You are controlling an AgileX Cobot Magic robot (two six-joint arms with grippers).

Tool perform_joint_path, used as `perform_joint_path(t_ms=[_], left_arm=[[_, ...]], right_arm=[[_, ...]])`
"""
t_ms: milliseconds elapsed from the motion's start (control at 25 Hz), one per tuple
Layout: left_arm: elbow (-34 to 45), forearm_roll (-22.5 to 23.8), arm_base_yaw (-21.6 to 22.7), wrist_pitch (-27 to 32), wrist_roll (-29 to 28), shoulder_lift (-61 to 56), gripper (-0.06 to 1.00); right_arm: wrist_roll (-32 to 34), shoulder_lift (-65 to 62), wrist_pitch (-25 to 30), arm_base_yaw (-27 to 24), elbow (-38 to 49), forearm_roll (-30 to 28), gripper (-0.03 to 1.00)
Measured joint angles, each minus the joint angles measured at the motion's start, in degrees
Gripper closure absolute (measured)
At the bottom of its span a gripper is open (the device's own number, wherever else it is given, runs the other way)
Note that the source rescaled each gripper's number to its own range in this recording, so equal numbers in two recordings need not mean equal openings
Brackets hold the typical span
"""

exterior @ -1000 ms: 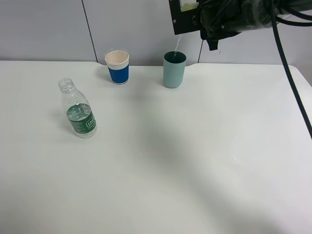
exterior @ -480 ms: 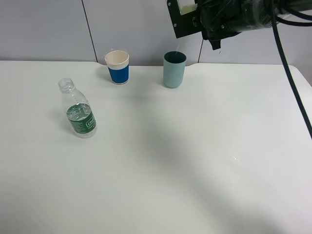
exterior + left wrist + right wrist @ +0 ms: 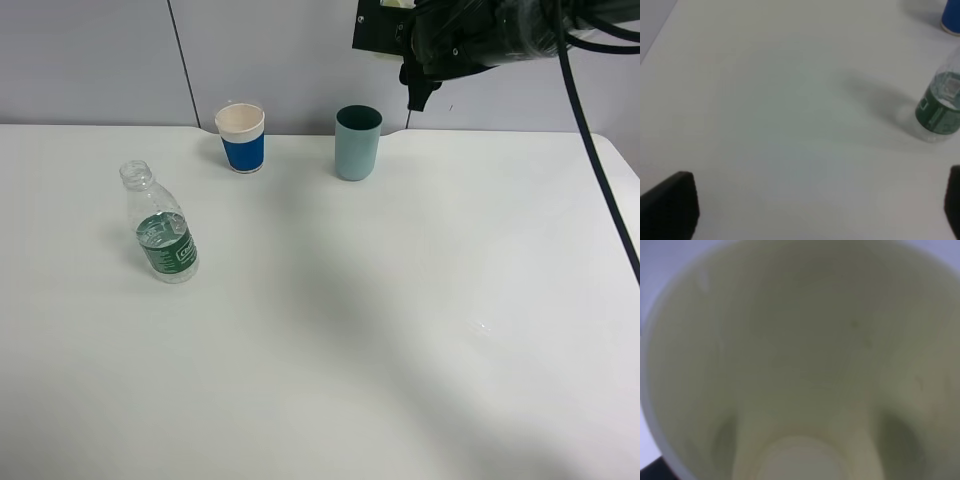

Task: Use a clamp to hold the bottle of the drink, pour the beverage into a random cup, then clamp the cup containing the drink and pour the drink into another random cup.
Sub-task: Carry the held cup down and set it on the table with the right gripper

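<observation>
Since 1 s ago: R arm has tipped back at the top edge of the overhead view, and the thin stream seen falling into the teal cup (image 3: 358,142) is gone. Bottle, paper cup and teal cup have not shifted.

R gripper (image 3: 400,20): mostly cut off by the frame's upper edge at approx 1 o'clock; jaws clamped on the yellow-green cup (image 3: 800,360). R wrist view is filled by that cup's pale interior, mouth toward the lens, no liquid discernible. Only a sliver of the cup shows overhead.

L gripper (image 3: 810,210): jaws spread wide, two dark fingertips (image 3: 670,205) at the lower corners of the wrist view, nothing between them. Not seen overhead.

Teal cup: upright near the table's (image 3: 330,350) far edge at 12 o'clock, below and just left of the R arm. Fill level cannot be told.

Paper cup (image 3: 241,137), blue band: upright at 11 o'clock, apart from the teal cup.

Bottle (image 3: 160,225): upright, uncapped, at 9 o'clock, well apart from both cups; some liquid at label height.

Open room: centre, 3 through 8 o'clock bare white surface. Small droplets (image 3: 481,325) at approx 4 o'clock.
</observation>
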Motion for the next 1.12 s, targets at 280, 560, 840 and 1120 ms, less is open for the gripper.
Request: perform_joint_path(t_ms=[280,560,840,1120], left_arm=[[0.0,0.0,0.0,0.0,-0.1,0.0,-0.06],[0.0,0.0,0.0,0.0,-0.1,0.0,-0.06],[0.0,0.0,0.0,0.0,0.0,0.0,-0.06],[0.0,0.0,0.0,0.0,-0.1,0.0,-0.06]], right_arm=[[14.5,-1.5,-0.9,2.1,0.0,8.5,0.97],[17.7,-7.3,-1.7,8.1,-0.1,19.9,0.97],[17.7,-12.0,-7.9,13.3,-0.1,34.1,0.97],[10.9,-13.4,-15.4,15.0,-0.1,47.7,0.97]])
